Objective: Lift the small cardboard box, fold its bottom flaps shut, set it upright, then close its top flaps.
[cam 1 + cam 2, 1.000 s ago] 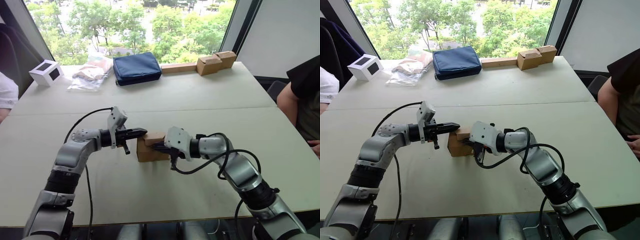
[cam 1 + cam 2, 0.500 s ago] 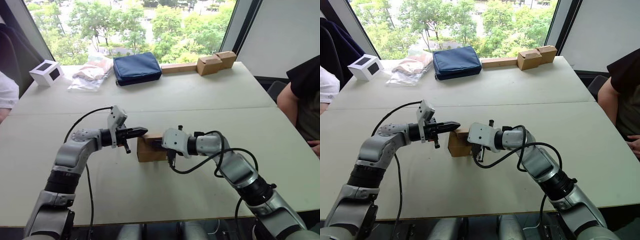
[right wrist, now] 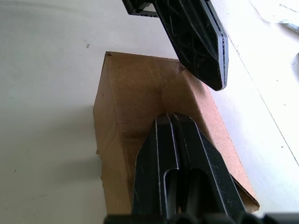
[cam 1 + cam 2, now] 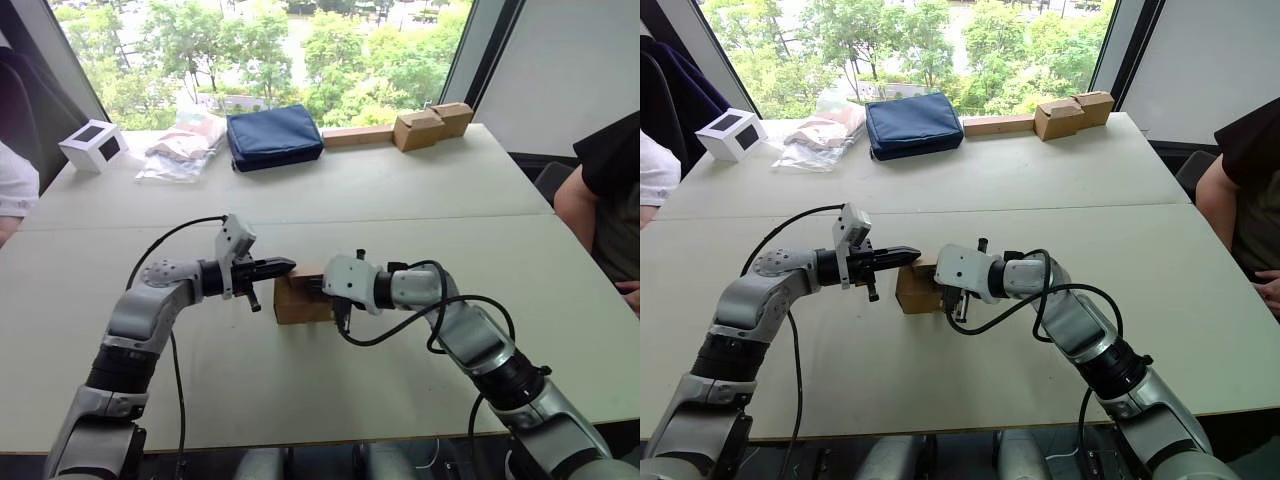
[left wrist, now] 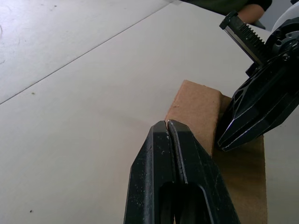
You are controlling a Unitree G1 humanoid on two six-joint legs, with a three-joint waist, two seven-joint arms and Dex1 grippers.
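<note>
Since one second ago the right claw (image 4: 940,284) has moved a little further toward the robot's left over the small cardboard box (image 4: 300,300), and its wrist has turned; the left claw (image 4: 284,265) has stayed almost in the same place. The box has not shifted and stands on the surface (image 4: 400,190), in the middle of the near part, between the two arms.

The left claw is closed, its two black fingers (image 5: 173,154) pressed together with nothing between them. The tip lies at the upper far edge of the box, at one of the top flaps (image 5: 196,109), which is folded down.

The right claw is closed too, with nothing held. In the right wrist view its fingers (image 3: 175,140) point into the top of the box, where a rounded flap bends inward, and they rest on or just above the cardboard; which of these cannot be told. The tips of both claws are near each other above the box.
</note>
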